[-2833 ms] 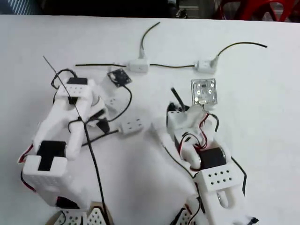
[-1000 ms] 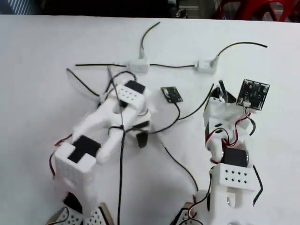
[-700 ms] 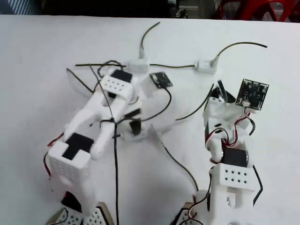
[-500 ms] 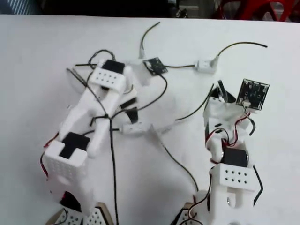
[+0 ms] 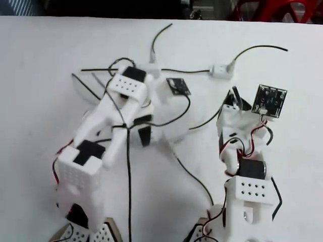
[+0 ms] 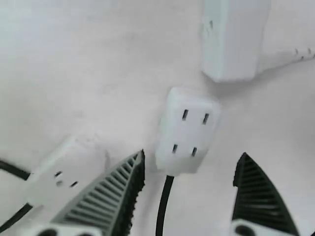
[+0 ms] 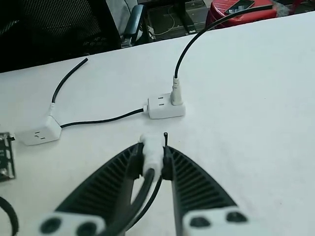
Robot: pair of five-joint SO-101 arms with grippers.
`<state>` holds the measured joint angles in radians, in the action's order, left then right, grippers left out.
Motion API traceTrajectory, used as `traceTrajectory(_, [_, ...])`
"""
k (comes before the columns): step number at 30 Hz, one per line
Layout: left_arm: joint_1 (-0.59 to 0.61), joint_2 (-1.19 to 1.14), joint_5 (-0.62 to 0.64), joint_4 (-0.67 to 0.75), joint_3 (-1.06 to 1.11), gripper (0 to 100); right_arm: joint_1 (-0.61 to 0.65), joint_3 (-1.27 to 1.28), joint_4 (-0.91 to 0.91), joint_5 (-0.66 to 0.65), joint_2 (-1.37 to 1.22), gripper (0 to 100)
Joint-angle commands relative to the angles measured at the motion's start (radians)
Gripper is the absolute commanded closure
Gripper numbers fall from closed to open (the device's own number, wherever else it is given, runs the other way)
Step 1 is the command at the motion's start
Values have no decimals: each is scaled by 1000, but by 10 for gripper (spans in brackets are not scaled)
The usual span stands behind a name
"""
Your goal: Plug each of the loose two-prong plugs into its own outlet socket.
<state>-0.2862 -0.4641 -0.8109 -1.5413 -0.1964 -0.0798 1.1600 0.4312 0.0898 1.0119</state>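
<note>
Bearing sockets (image 5: 220,70), white table (image 5: 40,50) before chair (image 7: 54,24)

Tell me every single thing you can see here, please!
Table: one, white, under everything.
Plugged sockets: two, white, far side of the table, a black-corded plug in each.
Double socket: one, white, black cord, between the open left fingers.
Other socket: one, white, near the double socket.
Loose plug: one, white, black cord, clamped in the right fingers.
Robot arms: two, white, near side of the table: left arm, right arm.
</note>
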Motion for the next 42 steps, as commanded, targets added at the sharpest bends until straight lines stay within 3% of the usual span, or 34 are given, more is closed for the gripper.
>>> traceTrajectory(1, [7, -50, -29, 101, 40, 710, 12, -8, 1, -9, 13, 981])
traceTrajectory(5, [10, -87, 3, 175, 49, 735, 12, -8, 1, -9, 13, 981])
traceTrajectory(10, [-42, -91, 141, 175, 46, 907, 12, -8, 1, -9, 13, 981])
traceTrajectory(16, [-62, -90, 499, 146, 43, 815, 12, -8, -1, -9, 13, 981])
traceTrajectory(21, [-54, -61, 480, 106, 14, 718, 12, -8, 1, -9, 13, 981])
traceTrajectory(25, [-54, 64, 445, -18, -46, 718, 12, -8, 1, -11, 13, 981])
traceTrajectory(29, [-30, 255, 445, -48, -37, 718, 53, -8, 22, -12, 13, 981])
traceTrajectory(36, [128, 558, 453, 0, 216, 718, 234, -14, 82, -81, 13, 981])
traceTrajectory(42, [288, 817, 446, 209, 598, 718, 430, -15, 131, -83, 5, 981])
